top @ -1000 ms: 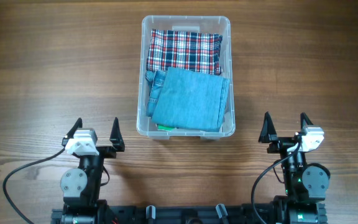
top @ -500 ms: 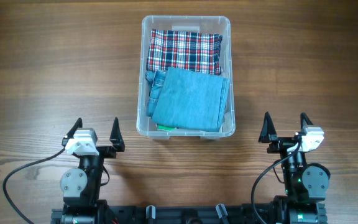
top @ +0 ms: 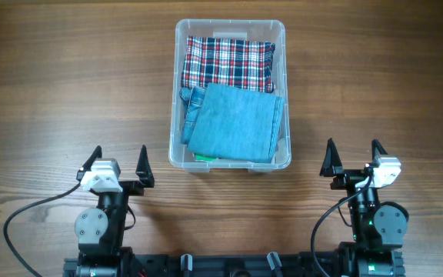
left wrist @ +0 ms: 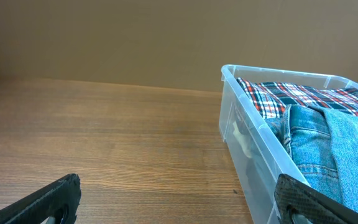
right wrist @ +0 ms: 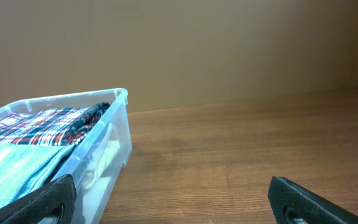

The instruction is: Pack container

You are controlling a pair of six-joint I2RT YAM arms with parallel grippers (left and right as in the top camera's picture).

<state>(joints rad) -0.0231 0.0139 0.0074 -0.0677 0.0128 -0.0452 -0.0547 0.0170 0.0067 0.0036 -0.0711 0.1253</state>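
Readable text: none, in any view.
Container [top: 229,165]: clear walls and rim, no lettering legible.
Plaid cloth [top: 229,63]: pattern only, no tag to read.
Denim [top: 233,121]: stitching shows, no brand legible.
Surface [top: 52,92]: wood grain, nothing printed.

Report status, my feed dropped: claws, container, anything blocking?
Left claw open, empty, short of the container. Right claw same. Container holds plaid cloth, folded denim overlapping it. Nothing between claws and container.

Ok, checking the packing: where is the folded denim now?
In the overhead view the folded denim lies inside the container, in its half toward the bottom of the frame, overlapping the plaid cloth beyond it.
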